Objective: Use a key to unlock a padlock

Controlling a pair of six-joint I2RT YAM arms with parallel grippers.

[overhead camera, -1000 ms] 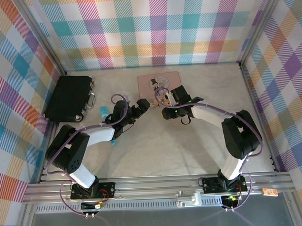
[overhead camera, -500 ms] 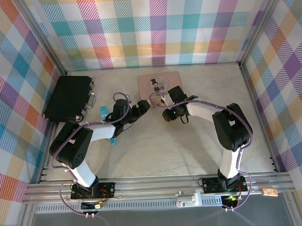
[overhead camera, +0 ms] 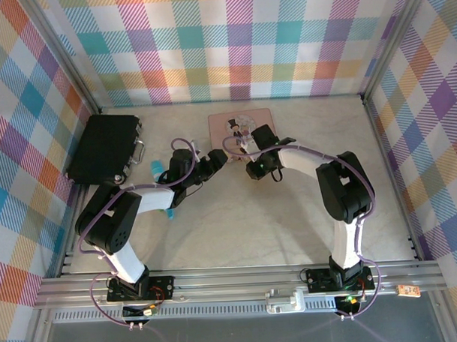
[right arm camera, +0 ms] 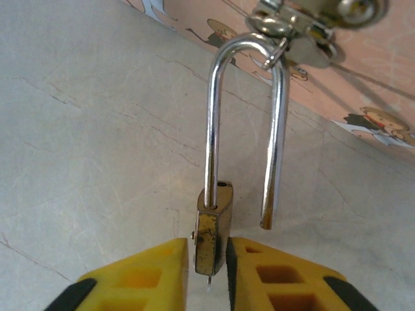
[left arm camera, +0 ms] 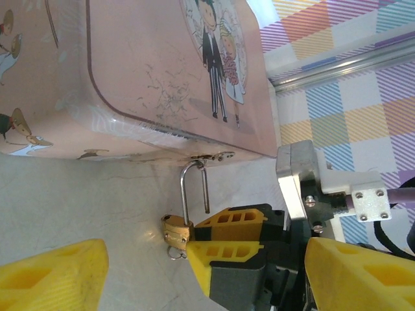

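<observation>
No legible text, brand or number on padlock point(right arm camera: 213, 228) or pink tin point(left arm camera: 149, 71); tin carries drawings only.

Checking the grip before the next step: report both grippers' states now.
Left gripper: open, holding nothing.
Right gripper: part open around the padlock, at its brass body.

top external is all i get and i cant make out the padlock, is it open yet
Observer: Yes. On the right wrist view the padlock has the free end of its shackle out of the brass body.
Operator: is it off the box
Observer: No, the shackle hangs through the latch on the pink box.
Operator: right tool got it
Observer: The right tool has its yellow fingers close on either side of the body. I cannot tell if they clamp it.
</observation>
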